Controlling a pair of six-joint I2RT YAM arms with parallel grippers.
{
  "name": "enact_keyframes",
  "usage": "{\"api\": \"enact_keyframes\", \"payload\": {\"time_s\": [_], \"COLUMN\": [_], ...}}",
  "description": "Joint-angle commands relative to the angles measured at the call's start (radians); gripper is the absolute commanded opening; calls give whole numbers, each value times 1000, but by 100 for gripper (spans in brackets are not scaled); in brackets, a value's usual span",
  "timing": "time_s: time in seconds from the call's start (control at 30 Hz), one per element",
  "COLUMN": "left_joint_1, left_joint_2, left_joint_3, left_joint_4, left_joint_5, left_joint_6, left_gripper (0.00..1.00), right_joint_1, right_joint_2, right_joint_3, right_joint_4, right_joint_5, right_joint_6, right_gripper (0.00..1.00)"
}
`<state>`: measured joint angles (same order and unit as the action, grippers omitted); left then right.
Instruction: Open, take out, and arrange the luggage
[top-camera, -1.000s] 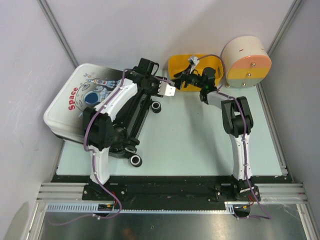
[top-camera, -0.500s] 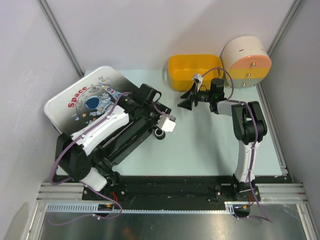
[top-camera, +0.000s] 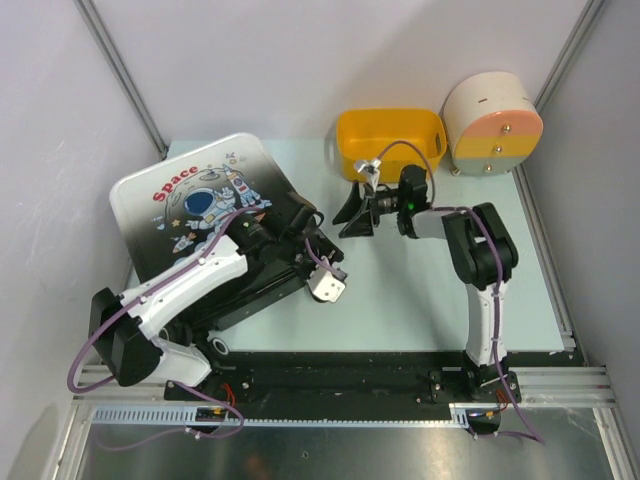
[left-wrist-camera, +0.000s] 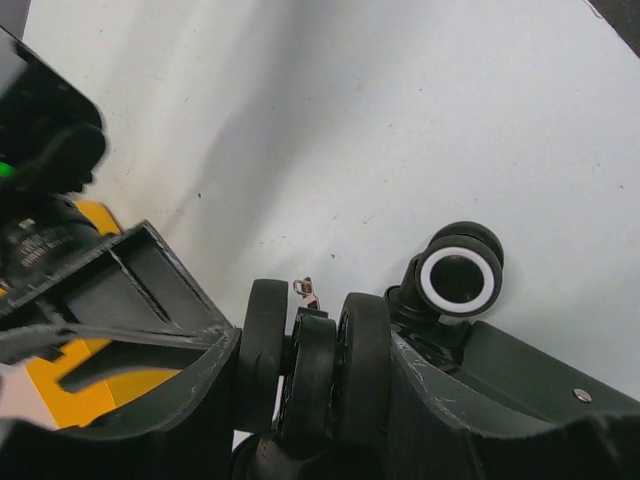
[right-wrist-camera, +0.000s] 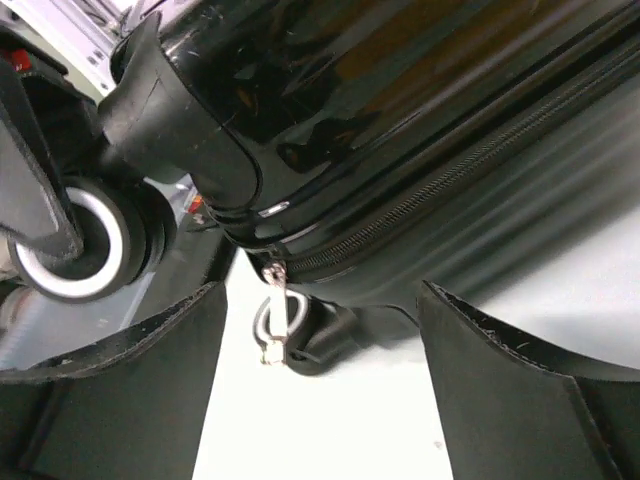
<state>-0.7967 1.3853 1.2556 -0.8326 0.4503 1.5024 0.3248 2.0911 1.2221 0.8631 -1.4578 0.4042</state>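
The luggage (top-camera: 195, 205) lies at the left of the table, astronaut "Space" side up, with its wheeled end turned toward the middle. My left gripper (top-camera: 297, 240) is at that end. In the left wrist view the left gripper (left-wrist-camera: 315, 380) is shut on a black double wheel (left-wrist-camera: 312, 370), and a second wheel (left-wrist-camera: 458, 280) shows beside it. My right gripper (top-camera: 352, 212) is open and points at the same end. In the right wrist view the right gripper (right-wrist-camera: 320, 400) is open just short of the black shell (right-wrist-camera: 400, 110), with the zipper pull (right-wrist-camera: 272, 322) hanging between the fingers.
A yellow plastic basket (top-camera: 390, 135) stands at the back middle, just behind my right wrist. A round cream-and-orange drawer box (top-camera: 492, 125) stands at the back right. Another luggage wheel (top-camera: 215, 345) is near the table's front edge. Grey walls close in on both sides.
The luggage has swung round, its wheeled end moving nearer the front, with my left gripper on it. My right gripper has come off the basket and moved toward the front, to the luggage.
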Motion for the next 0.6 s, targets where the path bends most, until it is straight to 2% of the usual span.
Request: {"api": "enact_keyframes", "payload": {"time_s": [0.0,0.23,0.57], "left_joint_1": [-42,-45,-45], "left_joint_2": [-15,-38,-39], "left_joint_3": [-31,-68,-70], "left_joint_4": [-131,-134,-135], "left_joint_5": [225,215,220], "left_joint_6": [-58,-33,-39], "left_gripper": [0,0,0], "right_joint_1": [60,91,106], "right_joint_2": [98,98,104], "right_joint_3": [16,-3,-36], "right_joint_4": [666,663,645], "right_joint_5": [-188,-193,-196], "right_joint_6": [574,620,670], "right_gripper": [80,83,76]}}
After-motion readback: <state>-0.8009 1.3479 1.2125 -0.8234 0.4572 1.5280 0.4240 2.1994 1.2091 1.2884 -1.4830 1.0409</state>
